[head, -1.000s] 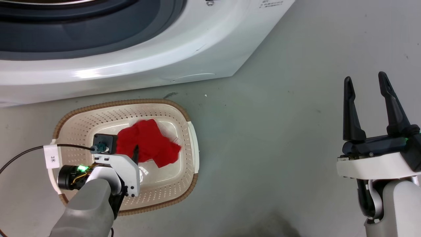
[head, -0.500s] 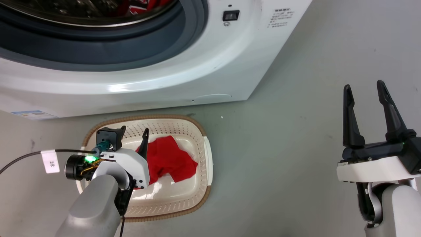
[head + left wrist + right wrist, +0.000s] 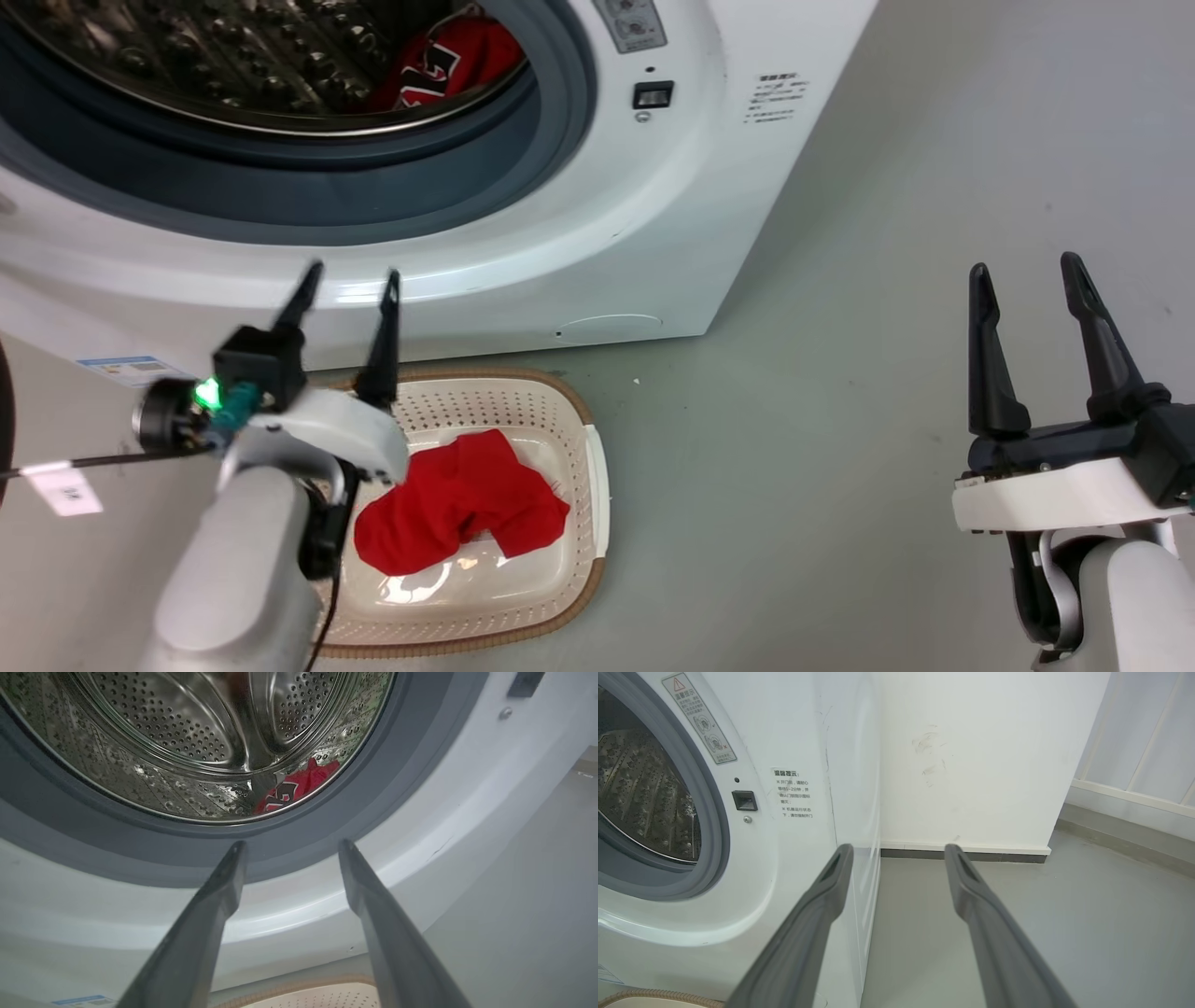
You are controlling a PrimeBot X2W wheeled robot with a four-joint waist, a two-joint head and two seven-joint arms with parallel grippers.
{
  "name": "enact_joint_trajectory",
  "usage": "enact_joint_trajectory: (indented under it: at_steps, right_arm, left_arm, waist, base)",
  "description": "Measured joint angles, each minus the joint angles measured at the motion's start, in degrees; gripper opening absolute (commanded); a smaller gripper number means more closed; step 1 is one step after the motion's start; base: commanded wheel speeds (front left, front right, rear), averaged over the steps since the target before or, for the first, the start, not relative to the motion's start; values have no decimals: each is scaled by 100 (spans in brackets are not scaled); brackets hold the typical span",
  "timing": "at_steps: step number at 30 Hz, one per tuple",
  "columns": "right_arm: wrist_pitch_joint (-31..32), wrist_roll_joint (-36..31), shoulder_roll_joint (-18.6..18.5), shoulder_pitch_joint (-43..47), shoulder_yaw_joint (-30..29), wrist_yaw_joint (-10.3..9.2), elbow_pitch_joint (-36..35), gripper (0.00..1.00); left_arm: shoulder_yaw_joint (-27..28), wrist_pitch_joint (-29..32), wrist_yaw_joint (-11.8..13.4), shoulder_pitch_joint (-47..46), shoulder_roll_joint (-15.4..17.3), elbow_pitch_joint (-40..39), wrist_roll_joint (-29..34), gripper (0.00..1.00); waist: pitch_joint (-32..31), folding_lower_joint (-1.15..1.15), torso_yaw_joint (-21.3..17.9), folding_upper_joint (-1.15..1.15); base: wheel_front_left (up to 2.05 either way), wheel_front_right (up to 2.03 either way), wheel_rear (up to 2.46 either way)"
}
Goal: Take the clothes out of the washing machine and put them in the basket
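The left gripper (image 3: pixel 352 273) hangs over the far left edge of the basket (image 3: pixel 594 485), fingers spread and empty, pointing at the washing machine (image 3: pixel 672 243). A plain red garment (image 3: pixel 457 513) lies crumpled in the basket, near the machine's front, while a patterned red garment (image 3: pixel 448 61) rests low in the drum (image 3: pixel 187 65). The right gripper (image 3: pixel 1023 266), likewise spread and empty, is well to the right over the grey floor (image 3: pixel 840 392)

Plain red garment (image 3: pixel 457 509) in basket (image 3: pixel 527 411), patterned red garment (image 3: pixel 450 62) in washing machine (image 3: pixel 653 233)
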Motion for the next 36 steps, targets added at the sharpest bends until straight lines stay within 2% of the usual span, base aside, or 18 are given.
enact_joint_trajectory:
  at_steps: [5, 10, 14, 19, 25, 30, 36]
  right_arm:
    - [0, 89, 1, 8, 2, 0, -30, 100]
    - [0, 181, 0, -7, 10, 0, -60, 100]
    - [0, 221, -1, -54, 34, 0, -107, 100]
    - [0, 275, -1, -215, 123, 0, -177, 100]
    - [0, 359, -1, -422, 268, 0, -200, 100]
    - [1, 457, -1, -538, 405, 0, -231, 100]
    - [1, 541, -1, -609, 543, 0, -296, 100]
  left_arm:
    - [382, 0, -107, -240, 120, -489, 220, 100]
    - [531, 33, -293, -793, 356, -474, 254, 100]
    - [458, 672, -539, -1578, 693, -258, 200, 100]
    - [198, 1855, -751, -2798, 1039, 177, -82, 100]
    - [-426, 2840, -787, -4122, 1339, 766, -810, 100]
    - [-770, 3355, -788, -4889, 1502, 1260, -1450, 100]
    - [-1201, 3821, -795, -5515, 1715, 1675, -1755, 100]
  waist:
    - [102, 0, -134, 0]
    - [325, 0, -275, 0]
    - [583, 0, -372, 0]
    - [1002, 0, -487, 0]
    - [1555, 1, -672, 0]
    - [1931, 1, -882, 0]
    - [2249, 1, -1153, 0]
  base:
    - [0, 0, 0]
    - [0, 0, 0]
    - [0, 0, 0]
    - [0, 0, 0]
    - [0, 0, 0]
    - [0, 0, 0]
    - [0, 0, 0]
